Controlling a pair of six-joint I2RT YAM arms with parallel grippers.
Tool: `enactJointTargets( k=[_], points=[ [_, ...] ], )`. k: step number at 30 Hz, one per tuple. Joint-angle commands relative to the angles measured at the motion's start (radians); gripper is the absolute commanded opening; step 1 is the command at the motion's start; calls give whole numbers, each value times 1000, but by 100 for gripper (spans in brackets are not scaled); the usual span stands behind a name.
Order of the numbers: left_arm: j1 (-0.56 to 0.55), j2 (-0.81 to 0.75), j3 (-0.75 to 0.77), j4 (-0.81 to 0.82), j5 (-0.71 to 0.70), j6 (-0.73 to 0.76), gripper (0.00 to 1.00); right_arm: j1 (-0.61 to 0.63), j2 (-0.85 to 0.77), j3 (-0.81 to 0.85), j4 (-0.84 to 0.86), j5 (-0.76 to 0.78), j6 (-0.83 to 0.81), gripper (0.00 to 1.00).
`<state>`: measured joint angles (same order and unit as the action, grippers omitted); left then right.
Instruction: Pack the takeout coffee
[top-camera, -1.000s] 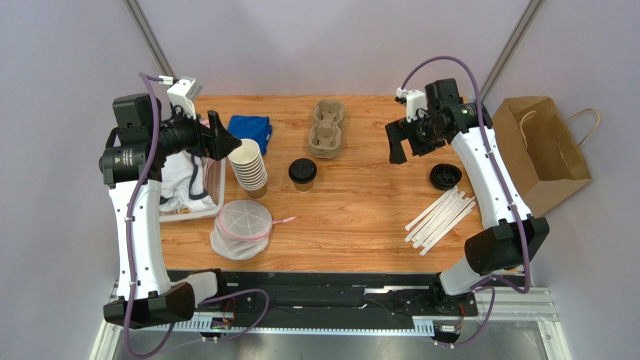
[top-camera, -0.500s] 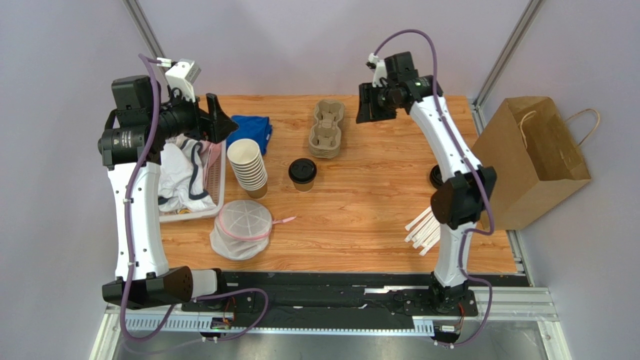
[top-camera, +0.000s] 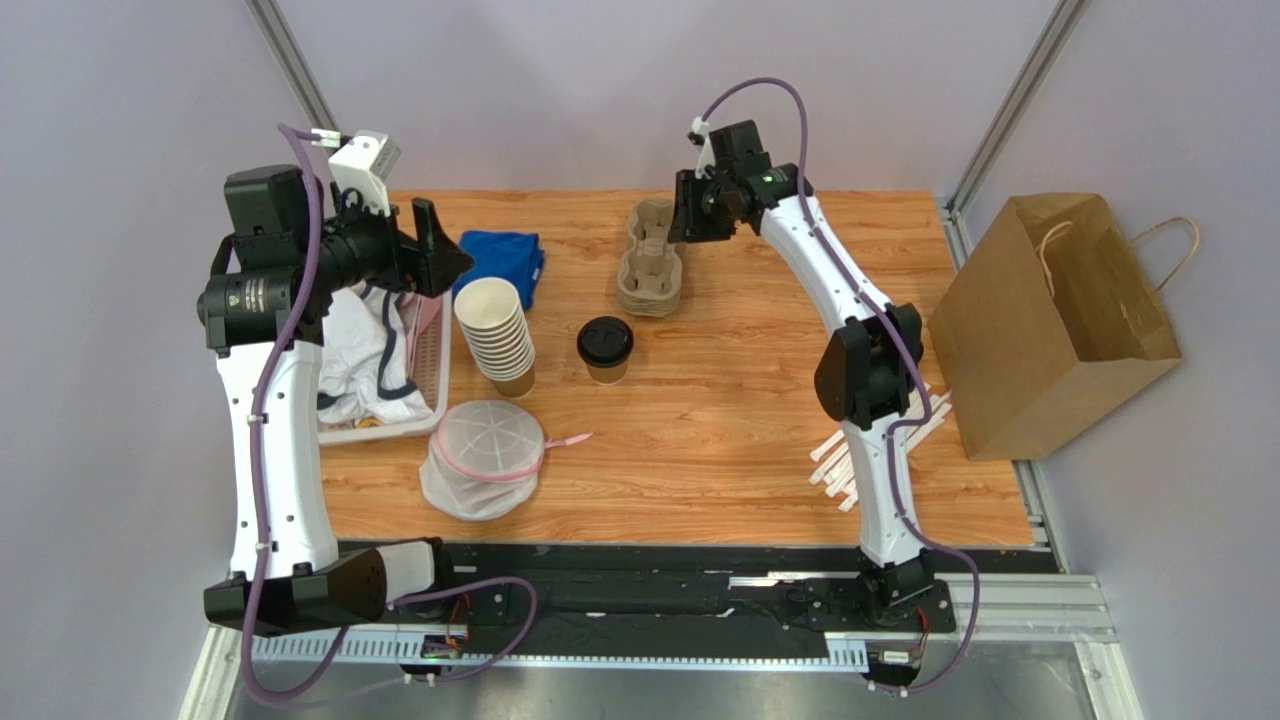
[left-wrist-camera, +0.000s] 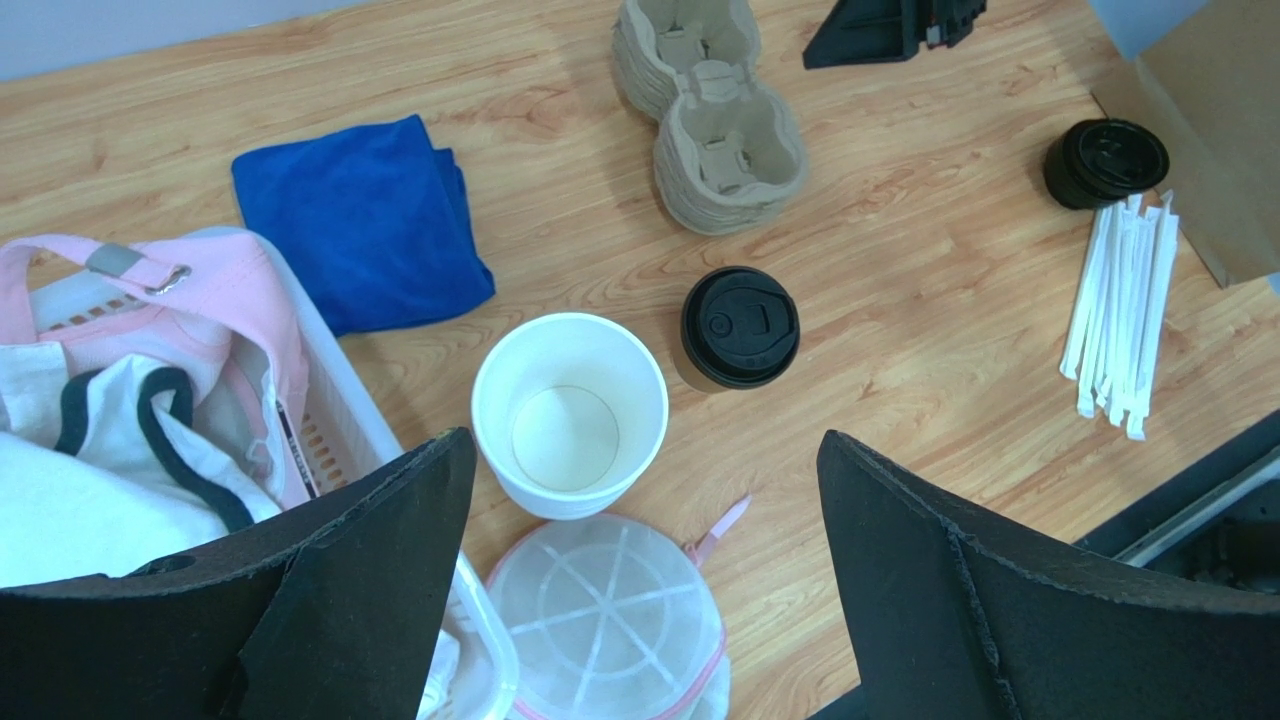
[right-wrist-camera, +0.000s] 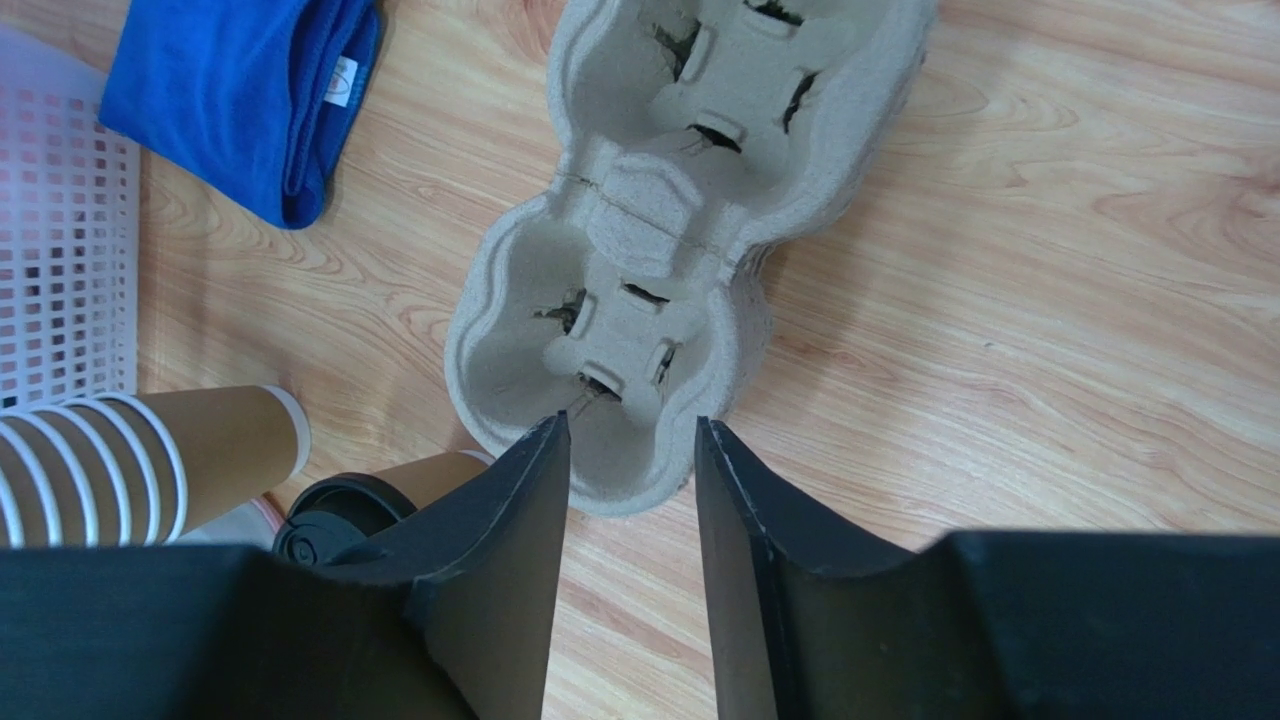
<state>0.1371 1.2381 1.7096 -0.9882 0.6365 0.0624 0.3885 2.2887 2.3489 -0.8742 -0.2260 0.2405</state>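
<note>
The takeout coffee (top-camera: 604, 345) stands upright on the desk (top-camera: 751, 435), just in front of the pulp carrier (top-camera: 654, 258); nothing is packed. The paper bag (top-camera: 1059, 323) gapes well right of the carrier, past the desk's edge. You seem to be reaching for the carrier: your right hand (right-wrist-camera: 631, 428) hovers by its near end, fingers narrowly parted, empty. Next, pinch a wall without shoving it onto the takeout coffee. Your left hand (left-wrist-camera: 643, 443) hangs left of it, spread wide. Open desk lies right of the carrier; the cup stack (top-camera: 496, 333) crowds its left.
</note>
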Motion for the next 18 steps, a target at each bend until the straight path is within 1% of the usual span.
enactJointTargets(
  k=[1, 18],
  points=[
    [-4, -5, -7, 42, 3, -27, 93, 44, 32, 53, 55, 37, 8, 38],
    [-4, -8, -28, 48, 20, -26, 93, 49, 132, 101, 67, 139, -46, 37]
  ],
)
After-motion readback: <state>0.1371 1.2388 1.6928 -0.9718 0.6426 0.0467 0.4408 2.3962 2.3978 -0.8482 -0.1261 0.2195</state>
